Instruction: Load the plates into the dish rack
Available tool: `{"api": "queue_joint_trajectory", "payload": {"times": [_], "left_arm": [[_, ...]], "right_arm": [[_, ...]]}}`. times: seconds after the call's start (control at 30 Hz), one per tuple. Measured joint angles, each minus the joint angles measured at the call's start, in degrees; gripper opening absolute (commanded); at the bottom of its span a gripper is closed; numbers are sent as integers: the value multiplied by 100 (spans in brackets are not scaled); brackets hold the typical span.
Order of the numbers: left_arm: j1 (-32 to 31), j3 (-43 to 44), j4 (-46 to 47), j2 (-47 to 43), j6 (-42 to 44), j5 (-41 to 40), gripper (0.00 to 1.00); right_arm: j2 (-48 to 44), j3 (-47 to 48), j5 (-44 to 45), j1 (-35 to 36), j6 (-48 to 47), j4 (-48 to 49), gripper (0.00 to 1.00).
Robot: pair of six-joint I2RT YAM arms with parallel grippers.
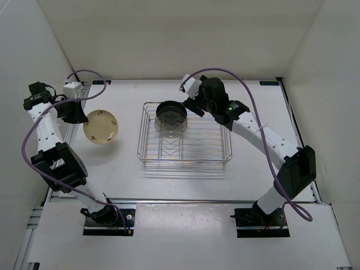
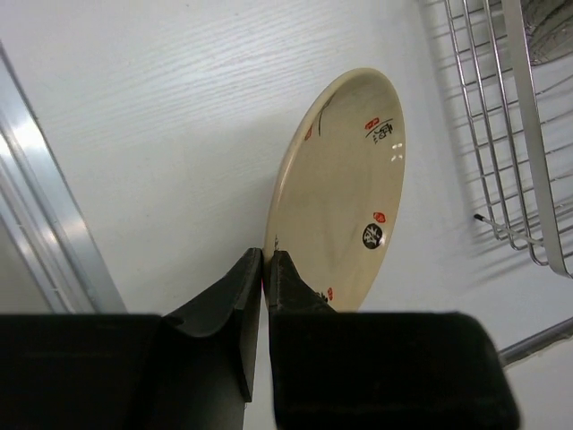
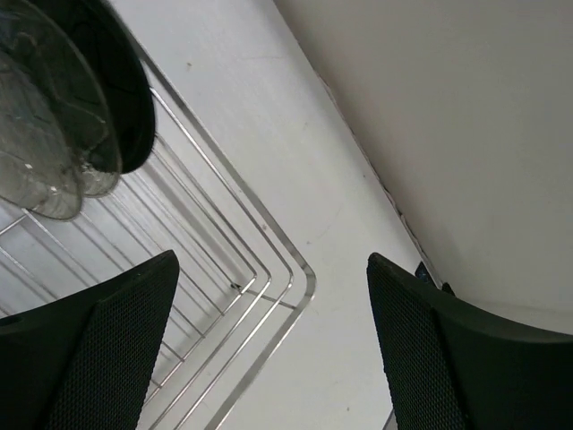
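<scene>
My left gripper is shut on the rim of the cream-yellow plate and holds it tilted, left of the dish rack. In the left wrist view the fingertips pinch the plate by its near edge, with red and black marks on its face. In the rack's far left part a black plate and two translucent greyish plates stand on edge. My right gripper is open and empty over the rack's far rim, just right of those plates. Its wrist view shows the black plate, the translucent plates and the rack's corner.
The rack's wire rim lies to the right of the held plate. White walls enclose the table at the back and sides. An aluminium rail runs along the table's left edge, close to my left arm.
</scene>
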Motion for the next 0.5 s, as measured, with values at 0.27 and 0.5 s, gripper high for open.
{"api": "queue_joint_trajectory", "payload": {"times": [0.27,0.5], "left_arm": [[-979,2153,-197,275,-267,-800,10],[-2063,3637,-282,623,-326,-1639,10]], "right_arm": [[-570,-260,-15,-951,197,15,90],[-1161,-859,-184,-1757,420,0,90]]}}
